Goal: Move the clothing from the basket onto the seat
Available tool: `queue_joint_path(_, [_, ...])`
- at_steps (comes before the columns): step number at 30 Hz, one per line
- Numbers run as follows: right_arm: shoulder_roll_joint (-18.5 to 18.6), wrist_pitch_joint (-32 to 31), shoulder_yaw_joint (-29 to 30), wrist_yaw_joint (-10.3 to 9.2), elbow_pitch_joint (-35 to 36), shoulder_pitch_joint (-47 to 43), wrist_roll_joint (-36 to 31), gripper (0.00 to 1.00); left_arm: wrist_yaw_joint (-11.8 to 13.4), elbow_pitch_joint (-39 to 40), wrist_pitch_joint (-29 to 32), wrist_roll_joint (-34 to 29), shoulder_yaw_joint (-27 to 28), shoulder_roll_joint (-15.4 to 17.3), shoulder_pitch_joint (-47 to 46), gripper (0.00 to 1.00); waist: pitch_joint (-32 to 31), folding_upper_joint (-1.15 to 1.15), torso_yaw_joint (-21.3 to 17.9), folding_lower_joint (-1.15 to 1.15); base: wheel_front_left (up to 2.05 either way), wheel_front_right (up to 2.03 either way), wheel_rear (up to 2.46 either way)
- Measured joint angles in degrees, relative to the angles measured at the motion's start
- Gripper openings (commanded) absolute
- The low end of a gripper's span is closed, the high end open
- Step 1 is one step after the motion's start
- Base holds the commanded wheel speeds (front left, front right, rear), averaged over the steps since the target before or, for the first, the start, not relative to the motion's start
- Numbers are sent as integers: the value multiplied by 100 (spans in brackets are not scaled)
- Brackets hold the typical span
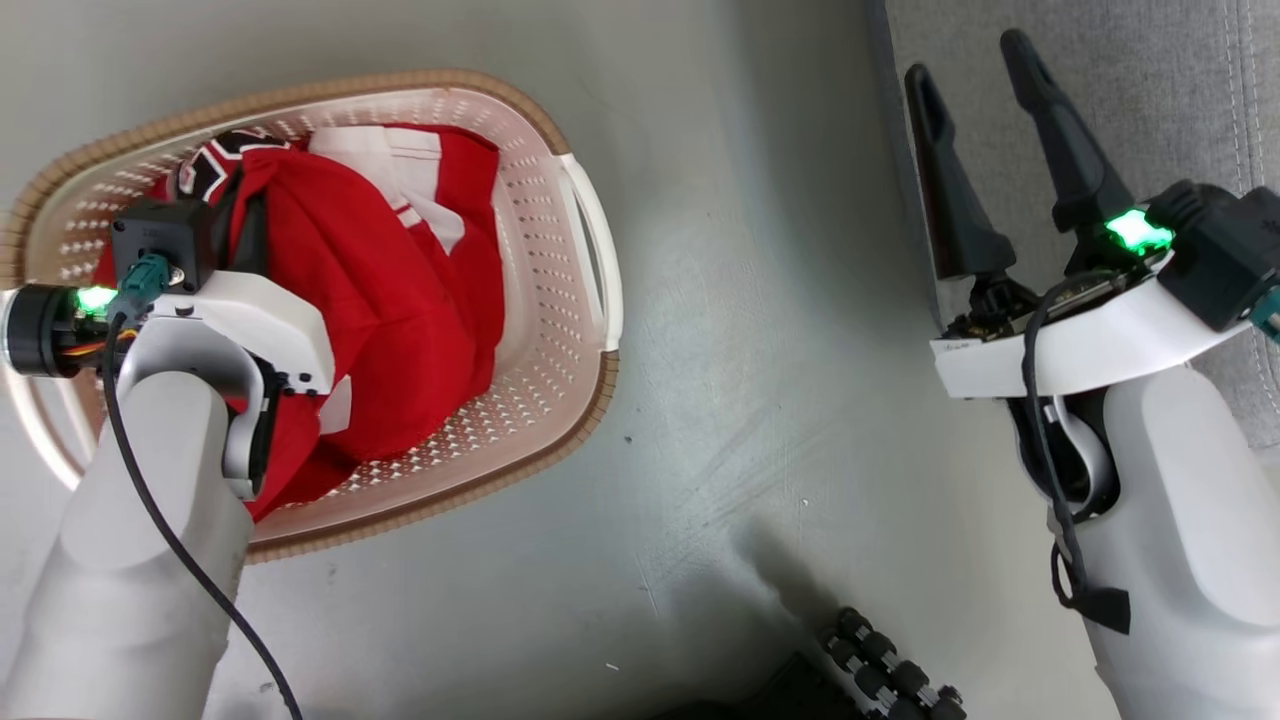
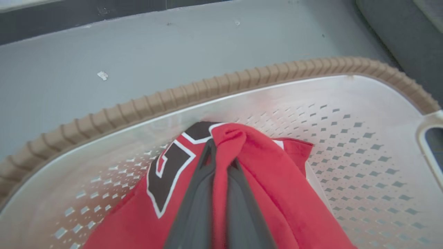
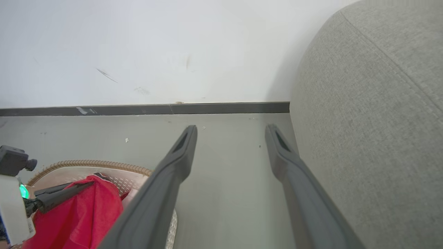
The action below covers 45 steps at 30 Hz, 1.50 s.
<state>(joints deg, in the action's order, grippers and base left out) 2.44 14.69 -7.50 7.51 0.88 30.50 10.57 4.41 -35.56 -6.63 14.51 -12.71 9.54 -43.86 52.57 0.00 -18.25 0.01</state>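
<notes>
Red clothing (image 1: 400, 300) lies heaped in the basket (image 1: 560, 330), filling it from the middle to its left end. We have our left gripper (image 2: 221, 155) down in that heap, its two fingers pinched together on a bunched fold just beside the dark, white-edged number (image 2: 169, 173), near the basket's brown rim. The basket stands on the grey floor (image 1: 760, 300). Our right gripper (image 1: 965, 58) hangs well apart from it, at the edge of the grey seat (image 1: 1100, 60), fingers spread wide with nothing between them.
</notes>
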Motion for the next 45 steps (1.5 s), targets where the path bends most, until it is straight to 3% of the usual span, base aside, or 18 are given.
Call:
queue_joint_path(10, [8,0,148,0,-199,125,-211,100,-3,353,-636,378,296,-245,497,0,-453,0,274,0,0,0,0])
queue_joint_path(26, [149,0,77,0,-543,-135,-559,100,-189,905,-759,737,483,-548,1434,0,-1430,0,825,0,0,0,0])
queue_joint_path(45, [249,0,320,0,-762,-1291,-610,100,-508,1699,-765,816,292,-705,2363,0,-2900,0,1527,0,0,0,0])
